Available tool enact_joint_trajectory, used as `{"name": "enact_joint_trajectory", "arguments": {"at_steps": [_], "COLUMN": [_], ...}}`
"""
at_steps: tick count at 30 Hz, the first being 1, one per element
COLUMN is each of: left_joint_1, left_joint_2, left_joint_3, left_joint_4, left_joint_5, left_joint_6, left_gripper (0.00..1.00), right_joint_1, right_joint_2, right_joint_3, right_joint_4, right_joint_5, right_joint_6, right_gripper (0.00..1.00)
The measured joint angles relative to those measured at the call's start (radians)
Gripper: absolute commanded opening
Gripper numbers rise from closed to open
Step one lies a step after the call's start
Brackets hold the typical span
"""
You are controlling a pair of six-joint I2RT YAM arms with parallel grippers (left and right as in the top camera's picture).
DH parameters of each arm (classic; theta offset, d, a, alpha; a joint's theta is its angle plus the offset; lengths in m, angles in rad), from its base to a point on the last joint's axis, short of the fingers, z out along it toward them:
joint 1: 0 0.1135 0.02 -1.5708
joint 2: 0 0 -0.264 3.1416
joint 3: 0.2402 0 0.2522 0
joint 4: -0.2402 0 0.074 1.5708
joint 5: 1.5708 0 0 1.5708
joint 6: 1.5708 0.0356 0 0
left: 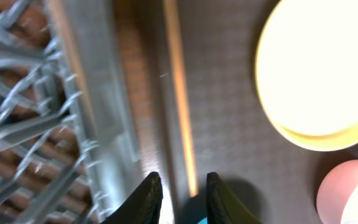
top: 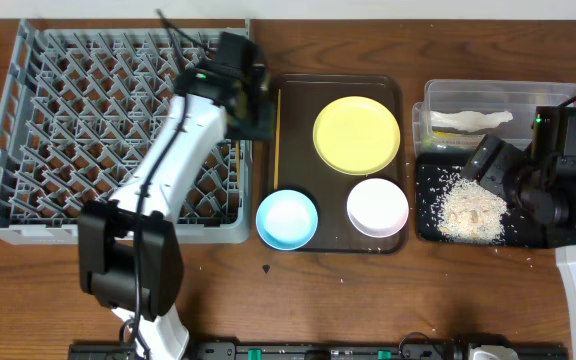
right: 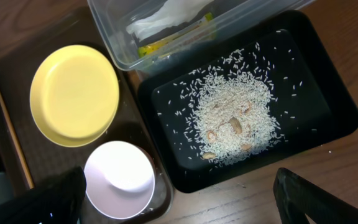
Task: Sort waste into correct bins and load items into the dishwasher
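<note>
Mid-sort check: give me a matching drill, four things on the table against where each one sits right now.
Things:
1. rice scraps
2. white napkin
3. chopstick
4. light blue bowl

Places:
A. in the clear tub
B. along the serving tray edge beside the dish rack
C. in the black tray
D. on the serving tray, next to the white bowl

Pairs: 1-C, 2-A, 3-B, 4-D

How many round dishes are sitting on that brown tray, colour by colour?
yellow plate: 1
light blue bowl: 1
white bowl: 1
Total: 3
</note>
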Motion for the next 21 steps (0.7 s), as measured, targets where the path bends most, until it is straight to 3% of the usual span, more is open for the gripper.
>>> {"name": "enact_joint_trajectory", "arguments": {"at_steps": [2,7,15,21], "left_joint_1": [-0.053,-0.132,-0.127,-0.128], "left_joint_2": [0.005,0.080,0.270,0.288], "left_joint_3": [0.000,0.000,-0.002,-0.003], "left_joint_4": [0.032,0.108,0.177,0.185], "left_joint_5": [-0.056,-0.164,-0.267,-0.293], "left_joint_6": [0.000,-0.005,-0.005,-0.005], "left_gripper": [0.34,0.36,0.36,0.35], "right_joint_1": [0.000,0.000,0.000,0.000], "right_joint_2": [0.000,0.000,0.000,0.000], "right_joint_3": [0.000,0.000,0.000,0.000], "right_joint_4": [0.000,0.000,0.004,0.005], "right_joint_5": [0.000,-0.008,-0.033,-0.036], "right_joint_6": [0.000,0.000,0.000,0.000], "right_gripper": [0.94,0.94,0.95,0.95]}}
